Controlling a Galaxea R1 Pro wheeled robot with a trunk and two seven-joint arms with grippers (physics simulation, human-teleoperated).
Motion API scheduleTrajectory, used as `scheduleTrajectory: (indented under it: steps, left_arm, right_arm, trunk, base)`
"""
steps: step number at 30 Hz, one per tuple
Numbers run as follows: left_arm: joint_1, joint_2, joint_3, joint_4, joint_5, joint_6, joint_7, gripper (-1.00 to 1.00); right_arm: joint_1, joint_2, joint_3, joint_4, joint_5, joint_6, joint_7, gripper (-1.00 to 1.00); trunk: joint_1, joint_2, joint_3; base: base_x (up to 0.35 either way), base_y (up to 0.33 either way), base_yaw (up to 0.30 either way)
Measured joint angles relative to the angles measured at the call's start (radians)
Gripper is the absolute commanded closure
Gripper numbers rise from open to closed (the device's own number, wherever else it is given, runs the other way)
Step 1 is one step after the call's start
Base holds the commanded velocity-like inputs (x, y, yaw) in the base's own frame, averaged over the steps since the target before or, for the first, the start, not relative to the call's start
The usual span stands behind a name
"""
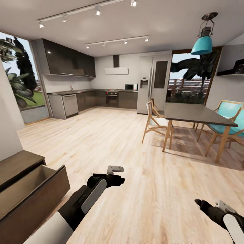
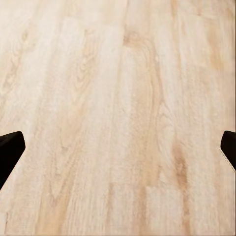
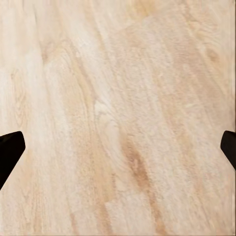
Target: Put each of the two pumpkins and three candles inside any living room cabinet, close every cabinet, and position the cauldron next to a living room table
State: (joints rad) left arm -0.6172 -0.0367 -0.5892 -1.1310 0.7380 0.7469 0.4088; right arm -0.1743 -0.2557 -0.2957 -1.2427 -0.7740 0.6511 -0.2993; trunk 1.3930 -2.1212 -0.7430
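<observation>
The dark-brown cabinet (image 1: 20, 162) stands at the lower left of the head view. One of its drawers (image 1: 34, 189) is pulled out, and the tan inside that I can see holds nothing. My left gripper (image 1: 119, 180) hovers over the wood floor just right of that drawer. In the left wrist view the left gripper (image 2: 118, 152) is open, with bare floor between its fingertips (image 2: 10, 147). My right gripper (image 1: 200, 203) hangs low at the right. In the right wrist view the right gripper (image 3: 118, 150) is open over floor too. The pumpkins, candles, cauldron and living-room table are out of view.
A dining table (image 1: 196, 113) with wooden chairs (image 1: 154, 122) and teal chairs (image 1: 230, 117) stands at the right. A kitchen counter (image 1: 91, 98) and a fridge (image 1: 154, 83) line the far wall. Light wood floor (image 1: 112, 142) stretches between.
</observation>
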Motion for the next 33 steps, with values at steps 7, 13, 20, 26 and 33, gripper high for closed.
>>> scheduleTrajectory:
  steps: [7, 13, 20, 26, 33]
  left_arm:
    - [0.000, 0.000, 0.000, -0.001, -0.001, -0.002, 0.001, -1.00]
    - [0.000, 0.000, 0.000, 0.000, -0.001, -0.003, 0.002, -1.00]
    - [0.000, 0.000, 0.000, -0.001, -0.002, -0.003, 0.001, -1.00]
    - [0.000, 0.000, 0.000, -0.001, -0.002, -0.004, 0.002, -1.00]
    - [0.000, 0.000, 0.000, -0.006, -0.002, -0.004, 0.000, -1.00]
  right_arm:
    - [0.000, -0.002, 0.000, 0.006, 0.001, 0.000, 0.000, -1.00]
    - [0.000, -0.002, 0.000, 0.009, 0.001, 0.000, 0.000, -1.00]
    - [0.000, -0.002, 0.001, 0.009, 0.001, 0.000, 0.000, -1.00]
    - [0.000, -0.002, 0.000, 0.009, 0.000, 0.000, 0.000, -1.00]
    - [0.000, -0.002, 0.000, 0.009, -0.001, 0.000, 0.001, -1.00]
  trunk:
    - [0.000, 0.000, -0.010]
    - [0.000, 0.000, -0.019]
    - [0.000, 0.000, -0.029]
    - [0.000, 0.000, -0.037]
    - [0.000, 0.000, -0.047]
  base:
    - [0.000, -0.238, -0.152]
    - [0.000, -0.173, -0.152]
    - [0.000, -0.106, -0.152]
    - [0.000, -0.059, -0.152]
    - [0.000, -0.010, -0.155]
